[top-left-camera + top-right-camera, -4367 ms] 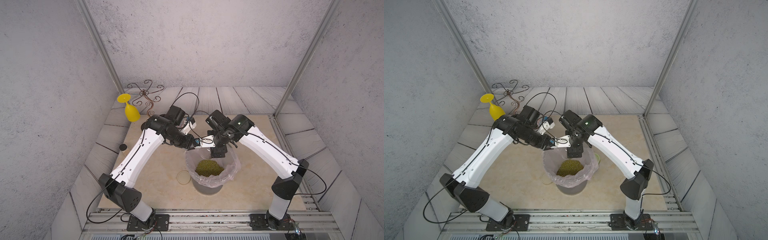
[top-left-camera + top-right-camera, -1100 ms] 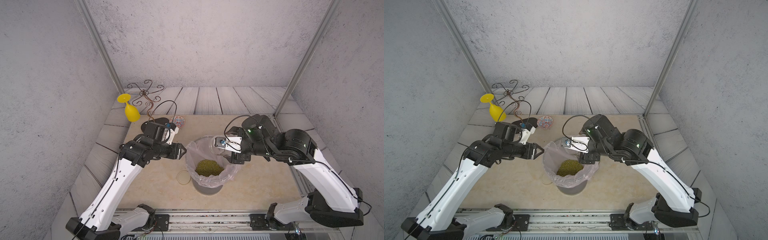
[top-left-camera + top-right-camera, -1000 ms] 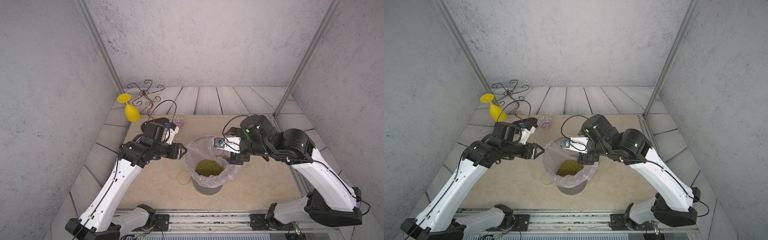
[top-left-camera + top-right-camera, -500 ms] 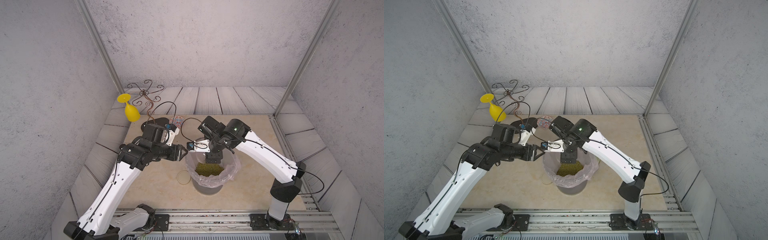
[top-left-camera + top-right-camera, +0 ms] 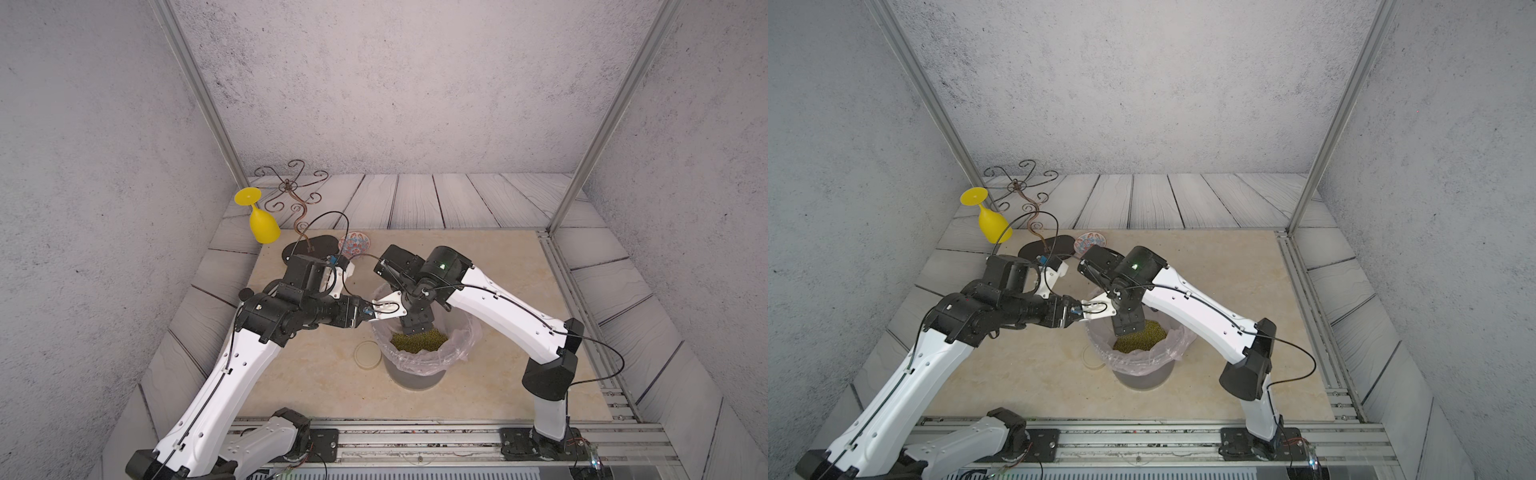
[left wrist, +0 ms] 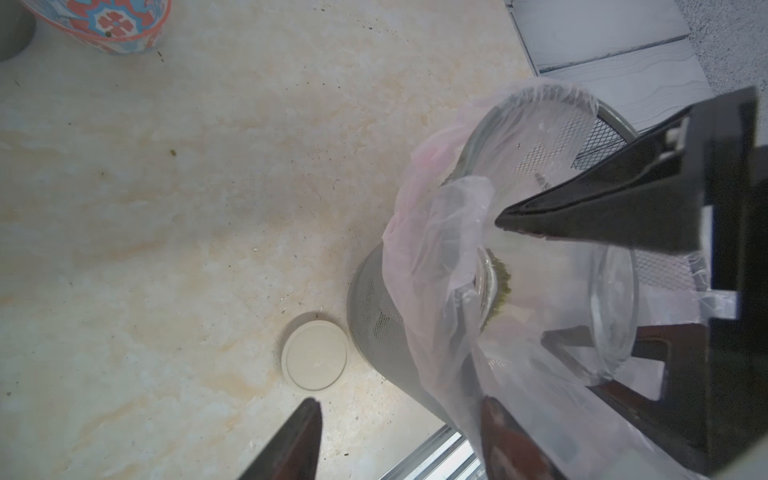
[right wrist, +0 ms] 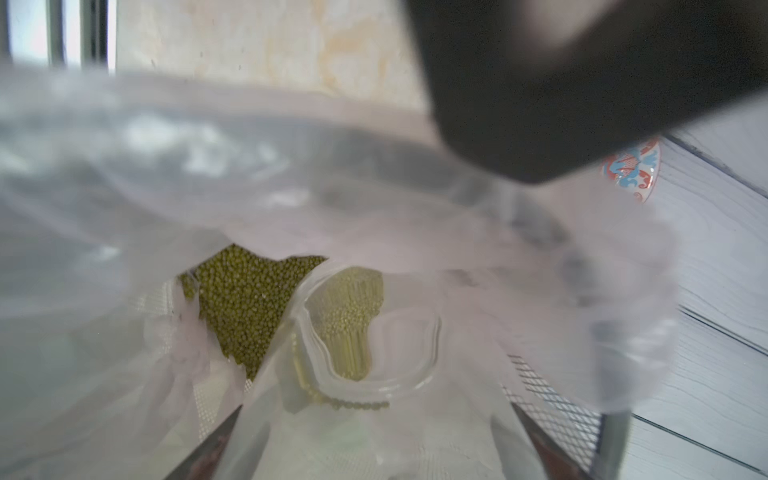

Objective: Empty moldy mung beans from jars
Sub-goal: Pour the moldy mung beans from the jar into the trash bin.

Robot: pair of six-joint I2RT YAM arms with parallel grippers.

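My right gripper (image 5: 417, 322) reaches down into the lined grey bin (image 5: 457, 359) and is shut on a clear glass jar (image 7: 374, 332), which is tipped mouth-down. In the right wrist view my right gripper (image 7: 374, 449) has a finger on either side of the jar. Mung beans (image 7: 245, 299) lie heaped in the bin, and more show streaked at the jar's mouth (image 6: 496, 286). In both top views the heap of mung beans (image 5: 1142, 336) shows under the gripper. My left gripper (image 6: 401, 440) stands open beside the bin's left rim, and one of its fingers (image 6: 511, 440) shows through the plastic liner (image 6: 432, 232). The jar's beige lid (image 6: 315, 357) lies flat on the table.
A patterned bowl (image 6: 108, 25) sits behind the bin. A yellow goblet (image 5: 262, 222) hangs upside down on a wire stand (image 5: 291, 191) at the back left. The left arm's dark end (image 7: 582, 83) hangs close over the bin. The beige lid (image 5: 368, 354) touches the bin's left side.
Over the last second my right arm swung from the bin's right rim across it and lowered the tipped jar inside. The left gripper crept a little toward the front.
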